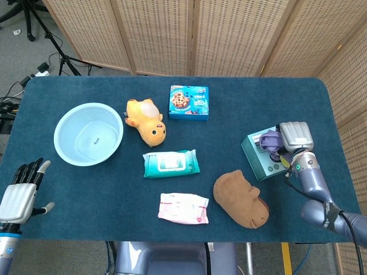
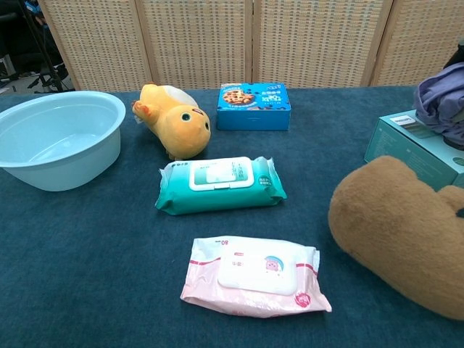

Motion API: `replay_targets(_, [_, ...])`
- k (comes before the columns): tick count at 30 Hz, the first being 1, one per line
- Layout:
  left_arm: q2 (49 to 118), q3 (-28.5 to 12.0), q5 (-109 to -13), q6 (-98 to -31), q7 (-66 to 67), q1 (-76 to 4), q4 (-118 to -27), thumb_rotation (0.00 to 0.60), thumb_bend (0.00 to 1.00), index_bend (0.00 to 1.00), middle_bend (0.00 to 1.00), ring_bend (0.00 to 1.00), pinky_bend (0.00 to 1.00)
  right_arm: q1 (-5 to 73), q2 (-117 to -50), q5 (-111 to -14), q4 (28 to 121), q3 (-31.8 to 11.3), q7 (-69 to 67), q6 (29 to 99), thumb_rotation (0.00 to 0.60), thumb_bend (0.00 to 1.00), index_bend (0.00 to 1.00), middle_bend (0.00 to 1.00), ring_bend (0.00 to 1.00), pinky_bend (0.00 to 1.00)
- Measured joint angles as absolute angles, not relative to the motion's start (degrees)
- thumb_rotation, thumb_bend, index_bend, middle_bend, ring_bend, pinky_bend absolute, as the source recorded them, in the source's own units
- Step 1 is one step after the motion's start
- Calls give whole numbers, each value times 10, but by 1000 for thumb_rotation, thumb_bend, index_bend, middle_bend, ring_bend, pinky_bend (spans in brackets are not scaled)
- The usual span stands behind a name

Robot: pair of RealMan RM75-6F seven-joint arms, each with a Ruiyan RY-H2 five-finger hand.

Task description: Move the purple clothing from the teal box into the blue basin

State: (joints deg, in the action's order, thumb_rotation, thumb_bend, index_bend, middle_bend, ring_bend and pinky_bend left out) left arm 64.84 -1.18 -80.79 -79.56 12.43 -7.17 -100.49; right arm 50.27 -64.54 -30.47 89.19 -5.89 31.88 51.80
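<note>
Blue tabletop: right hand grips purple clothing over teal box; left hand spread.

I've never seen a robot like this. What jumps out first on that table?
At the table's right edge, the grey right robot hand covers a bundle of purple clothing on the teal cardboard box. Far across, at the left end, sits the empty round pale-blue plastic basin. Between them lie soft toys, notably an orange plush animal.

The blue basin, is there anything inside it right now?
No, the blue basin shows only its bare bottom in the head view, and the purple clothing is across the table on the teal box.
</note>
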Motion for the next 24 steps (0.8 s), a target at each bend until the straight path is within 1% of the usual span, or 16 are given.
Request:
replay_targets(7, [648,-10,-813,-796,122,-72,-1007,600,126,0,0,0,0,522,-646,-299,911,-72,347,536,600,337,694,557,502,672])
replay_targets(16, [644,-6,-822,-794,110,-72,-1008,600,128,0,0,0,0,576,-656,-273,969,-96,427,577,600,337,694,557,501,672])
replay_targets(19, [643,-5,-823,-793,107,-73,-1010,600,128,0,0,0,0,601,-670,-252,982,-103,460,590,600,337,694,557,502,672])
replay_targets(24, [639,-2,-828,-788,92,-75,-1011,600,128,0,0,0,0,647,-714,-210,990,-116,510,610,600,337,694,557,501,672])
